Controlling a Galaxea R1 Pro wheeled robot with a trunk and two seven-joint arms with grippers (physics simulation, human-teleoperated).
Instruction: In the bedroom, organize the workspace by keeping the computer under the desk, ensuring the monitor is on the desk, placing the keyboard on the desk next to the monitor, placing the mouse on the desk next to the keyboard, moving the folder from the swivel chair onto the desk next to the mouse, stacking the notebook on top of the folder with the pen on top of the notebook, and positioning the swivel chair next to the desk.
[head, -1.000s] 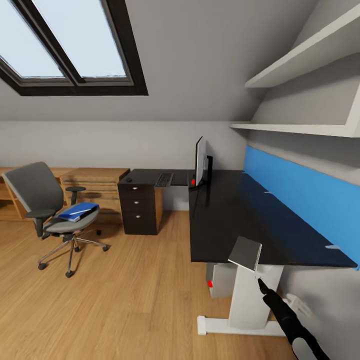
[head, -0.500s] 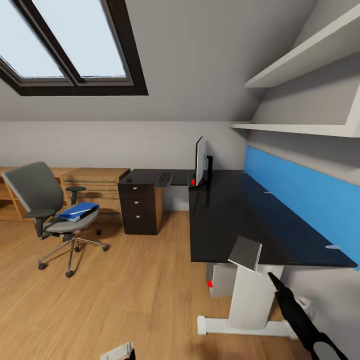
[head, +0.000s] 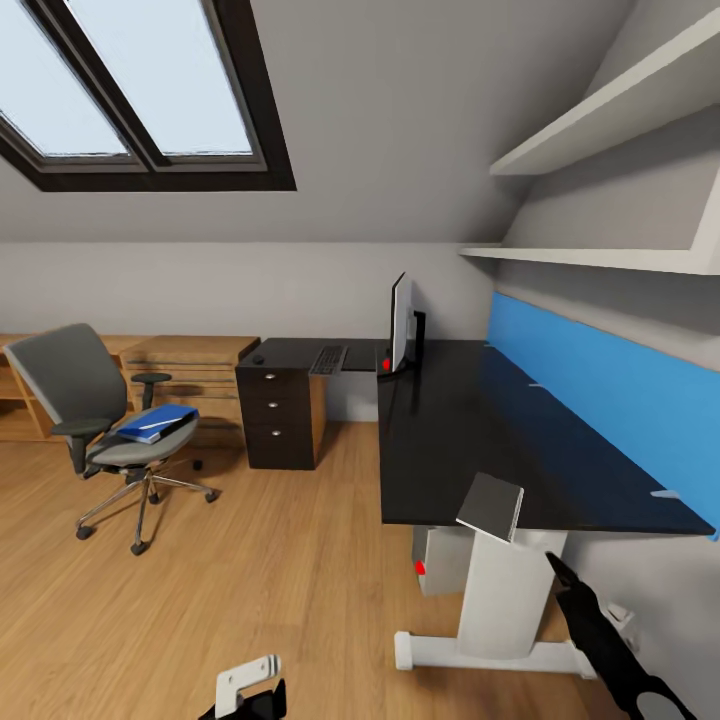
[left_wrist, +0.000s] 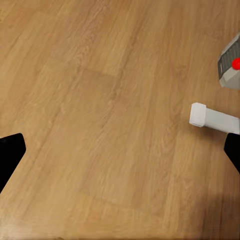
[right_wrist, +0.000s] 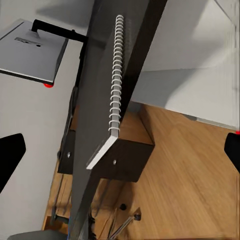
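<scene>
A thin grey notebook (head: 491, 507) lies tilted over the near edge of the black desk (head: 470, 430), and its spiral binding (right_wrist: 116, 75) shows in the right wrist view. My right gripper (head: 556, 570) hangs open just below and to the right of it, not touching. At the desk's far corner stands the monitor (head: 402, 325), with the keyboard (head: 328, 358) to its left. The blue folder (head: 155, 422) lies on the swivel chair (head: 95, 410) with a white pen on it. The computer (head: 440, 560) sits under the desk. My left gripper (head: 245, 690) is open over the floor.
A three-drawer black pedestal (head: 280, 420) carries the desk's left wing, beside a light-wood chest (head: 190, 370). The white desk leg (head: 500, 600) and its foot (left_wrist: 210, 117) stand close to my right arm. Wall shelves (head: 600, 200) overhang the desk. Wood floor lies between chair and desk.
My right gripper has drawn back to the right and down, away from the notebook's edge. My left gripper has risen into the bottom of the head view.
</scene>
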